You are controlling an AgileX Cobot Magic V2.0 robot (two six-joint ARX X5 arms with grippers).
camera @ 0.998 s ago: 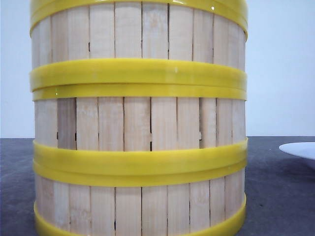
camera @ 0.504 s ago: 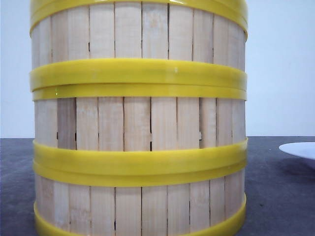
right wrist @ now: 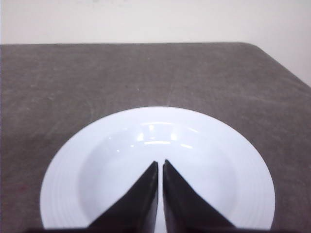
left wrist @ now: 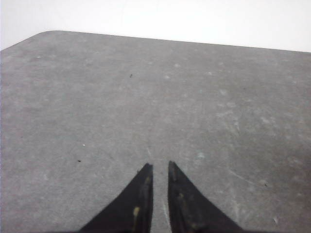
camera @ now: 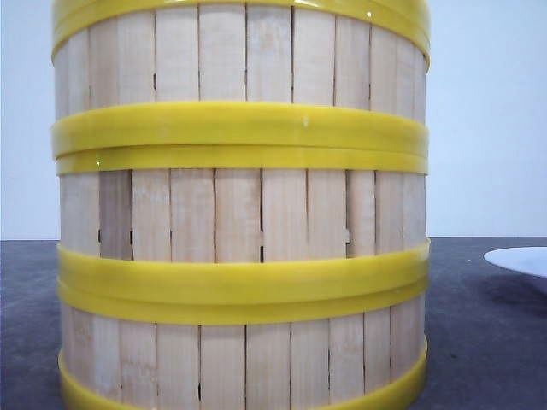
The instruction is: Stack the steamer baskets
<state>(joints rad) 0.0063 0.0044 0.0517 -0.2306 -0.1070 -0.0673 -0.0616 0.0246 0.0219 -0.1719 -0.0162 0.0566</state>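
Item one, nearest the front camera: the steamer baskets [camera: 239, 213], three tiers stacked one upon another on the bench [camera: 479, 342], filling most of the front view. Pale vertical slats run between yellow bands; two double bands mark where the rim of one tier meets the base of the next, and these seams sit level and flush, so the tiers appear properly nested rather than perched. The top of the uppermost tier is cut off by the frame, so whether anything sits on it cannot be told. Judged from this, the stacking looks complete. Item two, right of the stack and well apart from it: a white plate [camera: 520, 259], only its edge showing in the front view — empty in the right wrist view, its role unclear. Item three: the right end effector [right wrist: 160, 167], fingers pressed together with nothing between them, hanging over the plate's hollow; likely parked clear of the stack. Item four: the left end effector [left wrist: 159, 170], fingers drawn nearly together with only a thin slit between, holding nothing, poised above bare grey bench — also clear of the baskets, which suits a finished stack needing no support. Farthest: a plain pale wall behind the bench edge.
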